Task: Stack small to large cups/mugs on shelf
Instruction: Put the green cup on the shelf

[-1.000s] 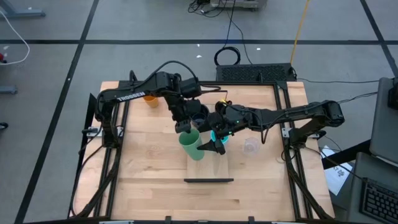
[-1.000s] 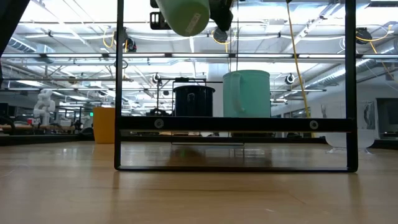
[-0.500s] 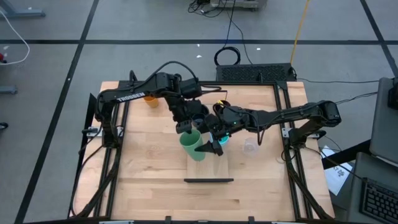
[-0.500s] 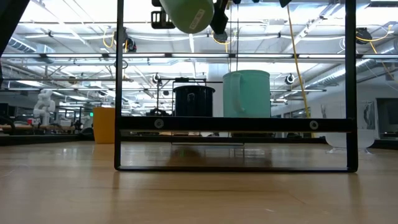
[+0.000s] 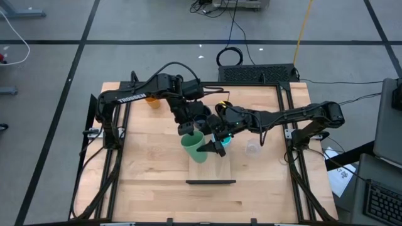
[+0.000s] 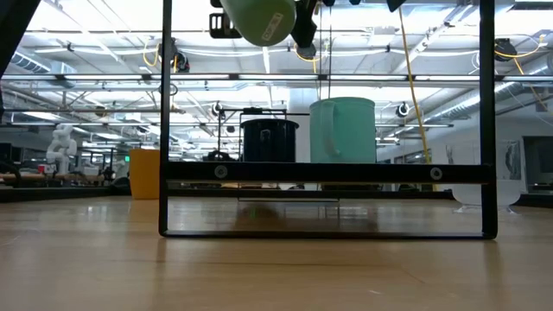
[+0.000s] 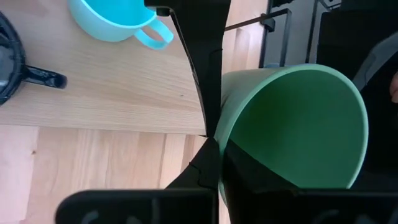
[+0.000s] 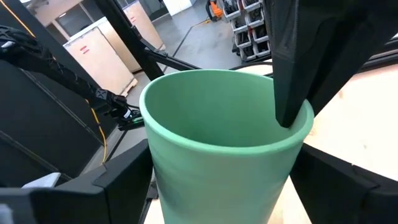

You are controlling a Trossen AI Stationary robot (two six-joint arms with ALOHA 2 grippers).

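Green cup hangs tilted, rim pinched by left hand.

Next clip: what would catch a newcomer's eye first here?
The green cup, held up above the shelf mid-table: the left tool pinches its rim while the right tool reaches around its body, as in a handover. Behind it on the shelf stand the bright blue mug and the dark mug.

The shelf sits mid-table and carries the dark mug and blue mug. Orange cup and clear cup stand on the table.
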